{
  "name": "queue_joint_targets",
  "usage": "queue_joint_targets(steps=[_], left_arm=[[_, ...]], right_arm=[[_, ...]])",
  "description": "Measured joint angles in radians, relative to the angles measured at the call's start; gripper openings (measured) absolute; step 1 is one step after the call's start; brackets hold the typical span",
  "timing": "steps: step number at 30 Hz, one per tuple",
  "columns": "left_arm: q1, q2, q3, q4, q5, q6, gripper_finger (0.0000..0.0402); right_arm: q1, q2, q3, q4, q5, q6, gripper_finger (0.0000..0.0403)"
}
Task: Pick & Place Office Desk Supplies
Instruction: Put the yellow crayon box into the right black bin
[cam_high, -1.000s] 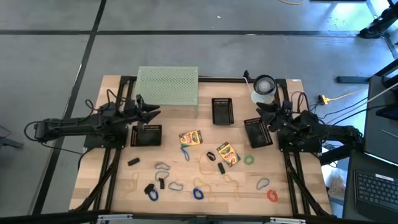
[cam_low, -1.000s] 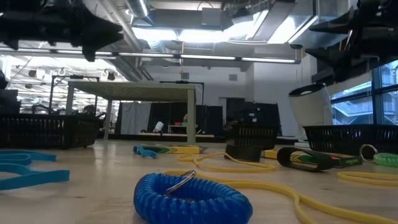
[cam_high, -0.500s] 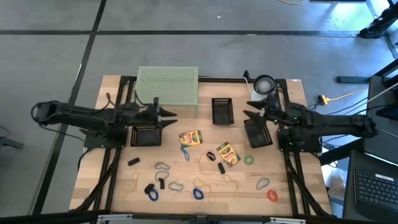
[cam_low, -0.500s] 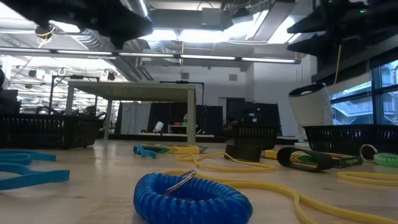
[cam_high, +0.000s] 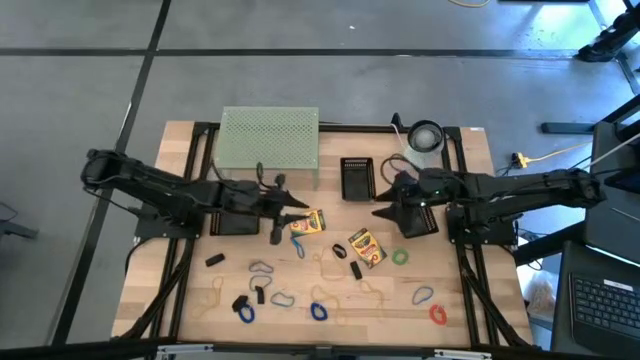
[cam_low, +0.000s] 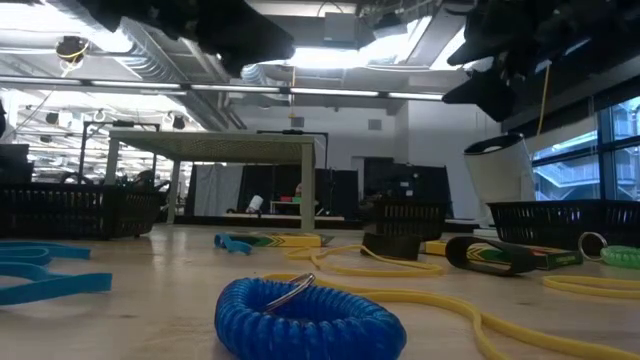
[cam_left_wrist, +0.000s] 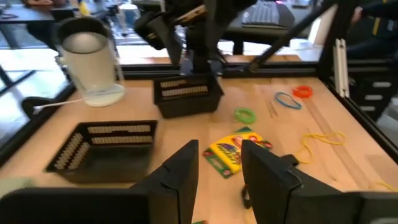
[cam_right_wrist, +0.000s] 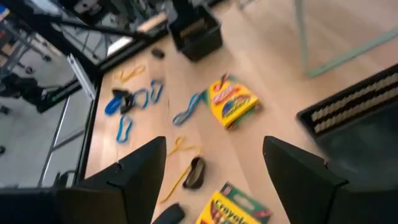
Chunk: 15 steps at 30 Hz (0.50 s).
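Two yellow-green crayon boxes lie flat mid-table: one (cam_high: 307, 221), also (cam_right_wrist: 233, 101), and one (cam_high: 366, 247), also (cam_left_wrist: 233, 152). Loop clips lie along the near half: blue (cam_high: 319, 311), red (cam_high: 438, 314), green (cam_high: 400, 257), grey (cam_high: 262, 267). Small black clips (cam_high: 214, 260) and tan rubber bands (cam_high: 352, 296) lie among them. My left gripper (cam_high: 287, 207), also (cam_left_wrist: 221, 177), hovers open just left of the first box. My right gripper (cam_high: 381, 210), also (cam_right_wrist: 217, 174), hovers open above and beyond the second box.
Three black mesh trays sit on the table: left (cam_high: 235, 218), middle (cam_high: 357, 178), and right (cam_high: 413, 218) under the right arm. The pale-green mesh stand (cam_high: 270, 138) and white roll (cam_high: 424, 140) are at the far edge. A blue coil loop (cam_low: 310, 315) fills the low view.
Both arms have reached inward toward the table's centre. My left gripper moved right, from over the left tray to beside the crayon box. My right gripper moved left, off the right tray's far side toward the middle. The supplies have stayed where they were.
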Motion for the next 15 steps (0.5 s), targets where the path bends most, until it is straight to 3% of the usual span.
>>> queue_joint_targets(steps=[5,10,15], left_arm=[[-0.044,0.098,0.057,-0.060,-0.007,-0.009,0.0160],[-0.071,0.195,0.104,-0.111,-0.070,-0.017,0.0196],[-0.085,0.269,0.122,-0.112,-0.099,-0.022,0.0205]], right_arm=[[0.065,0.057,0.000,0.000,0.015,0.055,0.0272],[0.136,0.115,0.000,0.007,0.142,0.108,0.0272],[0.196,0.178,0.000,0.023,0.262,0.243,0.0272]])
